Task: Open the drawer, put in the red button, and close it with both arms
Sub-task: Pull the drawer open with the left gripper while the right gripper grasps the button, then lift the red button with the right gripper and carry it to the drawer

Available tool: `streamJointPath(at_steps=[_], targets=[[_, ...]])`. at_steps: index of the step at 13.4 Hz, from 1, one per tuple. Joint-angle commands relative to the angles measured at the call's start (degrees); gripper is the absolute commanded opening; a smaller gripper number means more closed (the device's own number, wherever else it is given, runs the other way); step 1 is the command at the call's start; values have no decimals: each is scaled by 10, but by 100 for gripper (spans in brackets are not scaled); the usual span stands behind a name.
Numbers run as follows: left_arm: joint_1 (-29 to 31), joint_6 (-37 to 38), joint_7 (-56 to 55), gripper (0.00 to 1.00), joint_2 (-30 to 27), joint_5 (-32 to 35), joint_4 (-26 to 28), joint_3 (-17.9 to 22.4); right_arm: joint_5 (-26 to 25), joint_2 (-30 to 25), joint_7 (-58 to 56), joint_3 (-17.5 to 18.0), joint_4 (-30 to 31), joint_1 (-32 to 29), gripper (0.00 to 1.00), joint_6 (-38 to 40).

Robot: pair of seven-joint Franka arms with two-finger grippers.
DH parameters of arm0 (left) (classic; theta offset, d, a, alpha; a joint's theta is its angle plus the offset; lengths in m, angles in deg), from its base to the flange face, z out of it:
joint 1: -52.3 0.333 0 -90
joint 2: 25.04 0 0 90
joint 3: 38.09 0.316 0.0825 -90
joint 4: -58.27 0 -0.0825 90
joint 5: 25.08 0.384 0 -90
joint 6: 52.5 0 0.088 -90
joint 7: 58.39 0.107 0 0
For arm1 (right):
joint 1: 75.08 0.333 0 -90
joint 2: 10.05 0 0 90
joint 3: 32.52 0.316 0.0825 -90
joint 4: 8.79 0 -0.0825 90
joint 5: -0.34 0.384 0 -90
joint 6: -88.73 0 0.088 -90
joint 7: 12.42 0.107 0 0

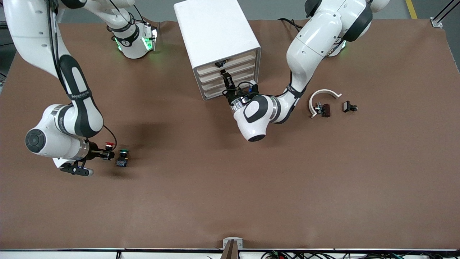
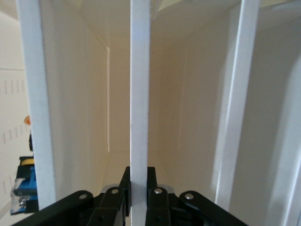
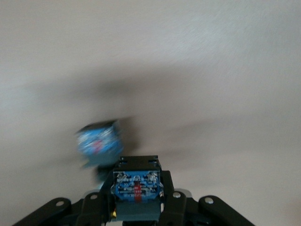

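The white cabinet stands at the back middle of the table. My left gripper is shut on the thin white lip of the drawer, the second front from the top, which sits level with the other fronts. Toward the right arm's end of the table, my right gripper is shut on the blue block base of the red button, low over the table.
A green-capped button stands on the table just beside the right gripper. A white curved piece and two small dark parts lie toward the left arm's end. A small black item sits at the top drawer front.
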Motion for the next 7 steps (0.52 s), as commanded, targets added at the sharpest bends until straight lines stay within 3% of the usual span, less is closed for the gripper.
streamJointPath(at_steps=[1, 7], targets=[[1, 13, -9, 5, 7, -5, -11, 5, 12, -66, 68, -1, 17, 26, 0, 55], [13, 12, -6, 2, 4, -5, -19, 16, 13, -171, 229, -1, 27, 96, 0, 176]])
